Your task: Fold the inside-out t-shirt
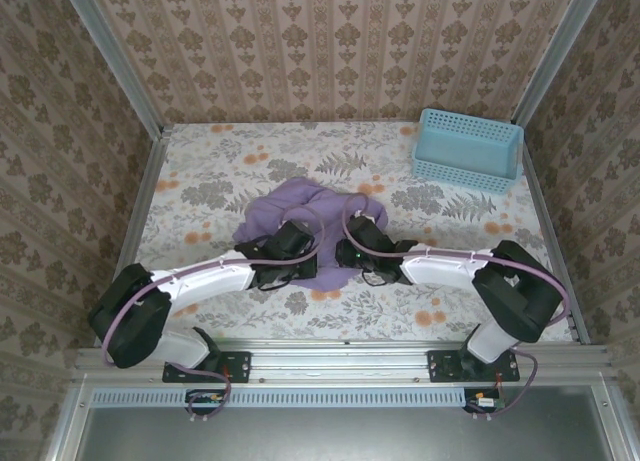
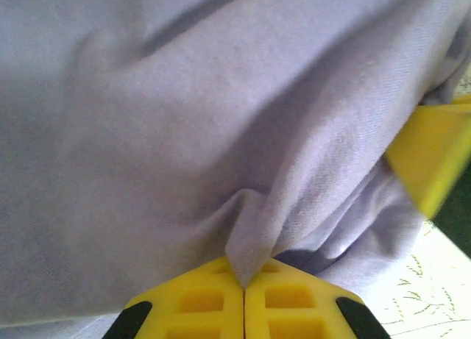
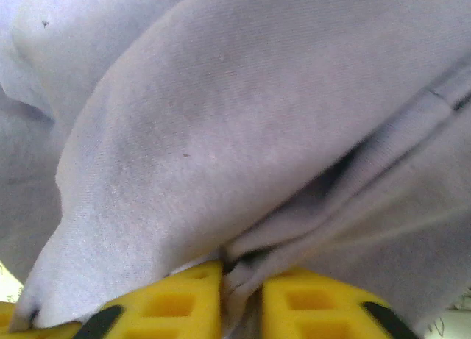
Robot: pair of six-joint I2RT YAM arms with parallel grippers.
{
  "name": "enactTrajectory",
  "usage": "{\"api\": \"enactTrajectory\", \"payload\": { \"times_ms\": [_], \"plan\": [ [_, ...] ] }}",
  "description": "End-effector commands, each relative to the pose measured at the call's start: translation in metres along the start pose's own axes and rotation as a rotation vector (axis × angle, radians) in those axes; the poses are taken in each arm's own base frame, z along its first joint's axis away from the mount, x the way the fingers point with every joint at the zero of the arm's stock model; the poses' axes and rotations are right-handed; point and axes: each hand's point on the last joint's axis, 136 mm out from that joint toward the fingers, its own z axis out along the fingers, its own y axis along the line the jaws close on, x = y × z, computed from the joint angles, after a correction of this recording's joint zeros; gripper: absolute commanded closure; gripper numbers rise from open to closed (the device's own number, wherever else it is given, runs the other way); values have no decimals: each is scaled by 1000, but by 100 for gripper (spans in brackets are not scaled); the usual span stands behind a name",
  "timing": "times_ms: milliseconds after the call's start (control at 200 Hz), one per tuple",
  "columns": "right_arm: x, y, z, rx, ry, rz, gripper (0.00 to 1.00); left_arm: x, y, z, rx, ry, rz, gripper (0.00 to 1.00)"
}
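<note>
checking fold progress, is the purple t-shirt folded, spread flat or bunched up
Bunched up, not folded: the t-shirt lies as a crumpled, wrinkled heap on the table.

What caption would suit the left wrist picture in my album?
The left gripper, shut on a pinched fold of the lavender t-shirt.

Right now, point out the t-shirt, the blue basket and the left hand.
t-shirt point(image 1: 297, 205): top view, middle of the bunched purple cloth.
blue basket point(image 1: 465, 173): top view, near wall.
left hand point(image 2: 243, 284): left wrist view, where shut yellow fingertips pinch the cloth.
</note>
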Motion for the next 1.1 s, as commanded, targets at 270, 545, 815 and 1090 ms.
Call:
{"api": "enactTrajectory", "payload": {
  "times_ms": [270, 545, 815, 1090],
  "plan": [
    [47, -54, -51, 86, -21, 23, 99, -7, 3, 8, 25, -15, -34, 97],
    [76, -94, -56, 214, 4, 79, 95, 1, 3, 14, 34, -6, -4, 99],
    [25, -54, -97, 193, -78, -83, 59, 10, -18, 5, 93, -51, 75, 100],
    [25, -2, -71, 106, -14, -112, 54, 11, -23, 2, 108, -64, 81, 100]
  ]
}}
